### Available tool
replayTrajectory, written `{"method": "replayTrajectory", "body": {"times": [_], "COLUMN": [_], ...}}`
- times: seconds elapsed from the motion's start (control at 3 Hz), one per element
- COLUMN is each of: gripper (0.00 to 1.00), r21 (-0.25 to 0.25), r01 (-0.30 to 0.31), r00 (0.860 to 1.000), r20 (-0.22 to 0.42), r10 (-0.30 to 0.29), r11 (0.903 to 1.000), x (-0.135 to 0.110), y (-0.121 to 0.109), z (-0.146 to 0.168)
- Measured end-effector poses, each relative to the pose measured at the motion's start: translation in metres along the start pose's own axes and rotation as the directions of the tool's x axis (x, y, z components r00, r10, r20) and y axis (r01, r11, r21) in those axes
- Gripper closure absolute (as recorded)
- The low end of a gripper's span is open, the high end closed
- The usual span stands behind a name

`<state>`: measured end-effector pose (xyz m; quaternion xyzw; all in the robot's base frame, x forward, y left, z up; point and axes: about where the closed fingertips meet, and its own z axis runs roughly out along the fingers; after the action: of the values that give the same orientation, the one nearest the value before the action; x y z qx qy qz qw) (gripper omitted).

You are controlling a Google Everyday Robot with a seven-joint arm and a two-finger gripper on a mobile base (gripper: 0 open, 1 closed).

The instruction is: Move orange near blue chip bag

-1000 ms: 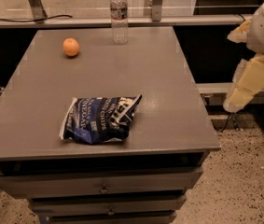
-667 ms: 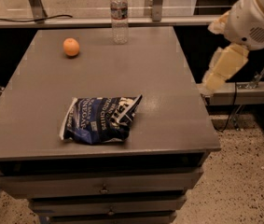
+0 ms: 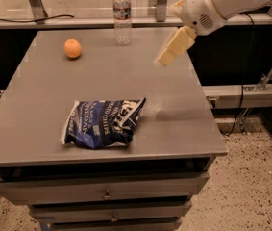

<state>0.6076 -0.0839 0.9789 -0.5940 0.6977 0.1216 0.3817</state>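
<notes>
The orange sits on the grey table at its far left. The blue chip bag lies crumpled near the table's front, left of centre. My gripper hangs above the table's far right part, to the right of the orange and well apart from it, and holds nothing. The arm comes in from the upper right.
A clear plastic water bottle stands upright at the table's far edge, between the orange and the gripper. Drawers sit under the tabletop. A metal rail and cables are visible to the right.
The arm has swung left from beyond the table's right edge to above its far right part. The orange, bag and bottle have not moved.
</notes>
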Motion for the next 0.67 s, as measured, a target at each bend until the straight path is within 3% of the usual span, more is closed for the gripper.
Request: {"method": "replayTrajectory", "body": {"times": [0.33,0.67], "gripper": [0.0,0.0], "r21": [-0.01,-0.01], "r01": [-0.019,-0.019], "r00": [0.987,0.987], "r20": [0.159,0.159], "r10": [0.02,0.02], "r11": [0.9998,0.9998], "x": [-0.0435,-0.0436], "y": [-0.0095,-0.0094], "z": [0.045,0.045]}}
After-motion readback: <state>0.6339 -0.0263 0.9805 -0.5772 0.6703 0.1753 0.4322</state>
